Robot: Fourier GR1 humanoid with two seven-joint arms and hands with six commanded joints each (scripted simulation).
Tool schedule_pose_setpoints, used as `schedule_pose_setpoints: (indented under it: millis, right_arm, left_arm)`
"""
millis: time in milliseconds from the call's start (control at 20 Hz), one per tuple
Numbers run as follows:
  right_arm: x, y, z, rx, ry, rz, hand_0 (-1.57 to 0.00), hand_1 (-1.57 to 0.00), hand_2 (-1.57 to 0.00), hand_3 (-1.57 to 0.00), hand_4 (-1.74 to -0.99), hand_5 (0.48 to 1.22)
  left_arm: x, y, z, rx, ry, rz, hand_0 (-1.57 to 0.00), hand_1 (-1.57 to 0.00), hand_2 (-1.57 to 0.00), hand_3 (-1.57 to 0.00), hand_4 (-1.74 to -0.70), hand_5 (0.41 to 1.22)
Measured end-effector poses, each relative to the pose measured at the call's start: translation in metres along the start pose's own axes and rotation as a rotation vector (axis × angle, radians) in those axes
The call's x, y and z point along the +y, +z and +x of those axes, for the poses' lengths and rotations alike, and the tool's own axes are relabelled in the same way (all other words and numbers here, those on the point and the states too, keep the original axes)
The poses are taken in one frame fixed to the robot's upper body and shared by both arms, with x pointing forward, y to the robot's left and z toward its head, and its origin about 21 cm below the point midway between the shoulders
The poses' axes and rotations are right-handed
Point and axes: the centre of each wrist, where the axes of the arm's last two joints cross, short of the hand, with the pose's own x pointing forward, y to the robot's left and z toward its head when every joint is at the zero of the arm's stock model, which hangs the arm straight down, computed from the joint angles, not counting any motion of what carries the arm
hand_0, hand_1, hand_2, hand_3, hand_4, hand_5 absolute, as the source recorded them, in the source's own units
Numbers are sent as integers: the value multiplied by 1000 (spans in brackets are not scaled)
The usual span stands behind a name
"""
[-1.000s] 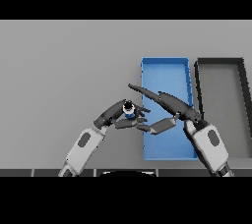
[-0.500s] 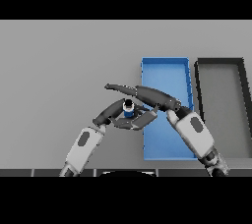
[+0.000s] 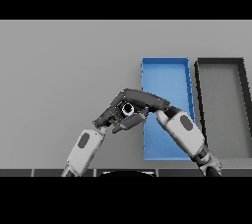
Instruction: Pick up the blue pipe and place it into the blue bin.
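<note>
The short blue pipe (image 3: pixel 127 109), seen end-on as a pale ring round a dark bore, is held just to the left of the long blue rectangular bin (image 3: pixel 165 73), close outside its left wall and not yet over its floor. It is enclosed between two dark hands. The right hand (image 3: pixel 145 99) is laid over and round it from the bin's side, with fingers curled about the pipe, presumably so that the pipe can be carried sideways over the wall. The left hand (image 3: pixel 109 116) is pressed in from the side away from the bin, its fingers bent against the pipe as well; whether it truly bears weight or only steadies the pipe cannot be told, since the fingers of both hands overlap there. Whether the pipe is clear of the grey table (image 3: pixel 59 70) cannot be told either. The bin's floor is seen bare, so room for the pipe is judged ample. Beyond the bin's right wall, a dark grey rectangular bin (image 3: pixel 221 66) is set alongside, apart from the work.
</note>
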Motion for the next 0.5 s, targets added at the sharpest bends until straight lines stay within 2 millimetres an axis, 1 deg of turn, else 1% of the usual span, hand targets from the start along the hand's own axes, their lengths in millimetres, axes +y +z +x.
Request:
schedule_pose_setpoints:
  millis: [100,150,200,250,300,350,400,500]
  right_arm:
    - [-5,1,-2,-19,10,-4,-1425,-1425,-1432,-1304,-1665,987]
    - [-3,0,-3,-32,18,-2,-1454,-1454,-1460,-1357,-1680,1034]
    - [-1,1,-3,-43,22,-1,-1478,-1478,-1482,-1400,-1692,1071]
    - [0,1,-1,-70,37,-1,-1496,-1496,-1500,-1434,-1702,1101]
    - [2,1,-2,-77,45,1,-1511,-1511,-1514,-1462,-1710,1125]
    - [2,2,-3,-90,41,-1,-1523,-1523,-1526,-1484,-1716,1144]
    - [3,4,-4,-115,22,-10,-1533,-1533,-1535,-1501,-1721,1160]
    - [6,3,-2,-105,12,-29,-1547,-1547,-1548,-1526,-1728,1182]
  left_arm:
    - [2,-3,2,12,6,-3,-1571,-1571,-1571,-1464,-1713,1221]
    - [3,2,1,15,9,-6,-1571,-1571,-1571,-1441,-1718,1221]
    - [2,2,1,14,12,-14,-1571,-1571,-1571,-1437,-1722,1221]
    - [4,0,5,12,4,-5,-1571,-1571,-1571,-1437,-1725,1221]
    - [4,2,3,23,0,-7,-1571,-1571,-1571,-1433,-1728,1221]
    - [3,-1,5,23,-8,-8,-1571,-1571,-1571,-1428,-1730,1221]
    - [3,-4,7,23,-16,-11,-1571,-1571,-1571,-1426,-1731,1221]
    - [2,-1,6,6,-30,0,-1571,-1571,-1571,-1424,-1730,1221]
